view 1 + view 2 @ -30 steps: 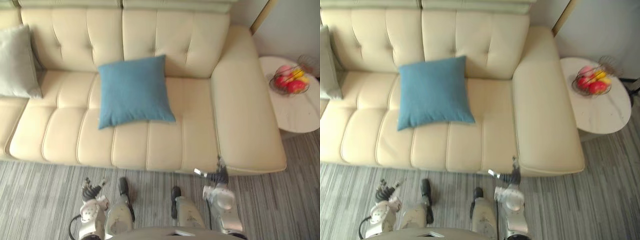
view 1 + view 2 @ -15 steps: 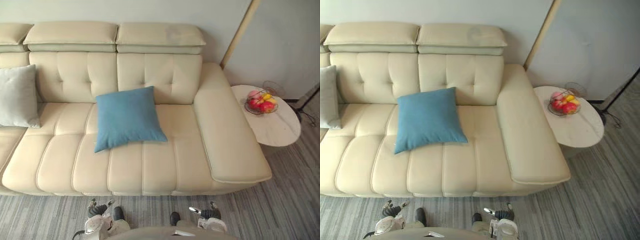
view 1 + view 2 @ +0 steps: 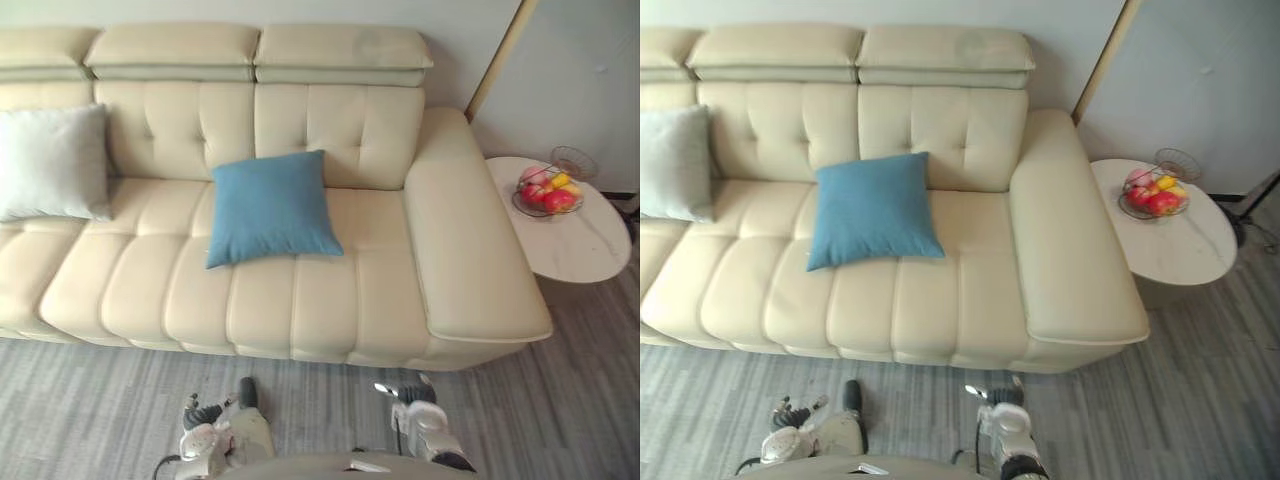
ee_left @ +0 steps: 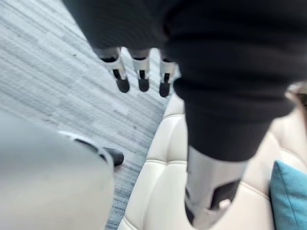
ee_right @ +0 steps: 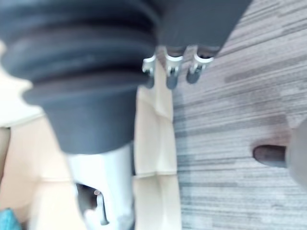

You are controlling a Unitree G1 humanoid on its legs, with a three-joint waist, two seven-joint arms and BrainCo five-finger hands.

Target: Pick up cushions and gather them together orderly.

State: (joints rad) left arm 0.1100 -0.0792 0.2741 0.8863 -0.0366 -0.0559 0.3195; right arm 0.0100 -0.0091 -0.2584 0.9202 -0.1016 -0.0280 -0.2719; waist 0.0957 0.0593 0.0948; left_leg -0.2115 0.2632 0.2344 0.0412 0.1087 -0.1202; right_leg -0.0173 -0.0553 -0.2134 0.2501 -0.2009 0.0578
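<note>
1. Down at 7 o'clock, the left hand (image 3: 203, 416) hangs low over the grey striped carpet (image 3: 80, 400). Its wrist view shows the fingers (image 4: 142, 79) straight and loose, with nothing in them.
2. Over at 5 o'clock, the right hand (image 3: 406, 392) hangs just in front of the sofa's edge. Its fingers (image 5: 173, 72) are relaxed and it holds nothing.
3. Now up onto the cream sofa (image 3: 330, 310), which spans the middle of the scene. Neither hand touches it.
4. There's the blue cushion (image 3: 270, 207), near the centre towards 11 o'clock. It lies on the seat with its top edge leaning on the backrest, well apart from both hands.
5. Out at 10 o'clock, the grey cushion (image 3: 52, 163) is propped upright against the backrest. It sits clear of the blue one, with bare seat between them.
6. Far off at 2 o'clock, beyond the sofa's armrest, stands a round white side table (image 3: 590, 250). A wire bowl of fruit (image 3: 545, 192) sits on it.
</note>
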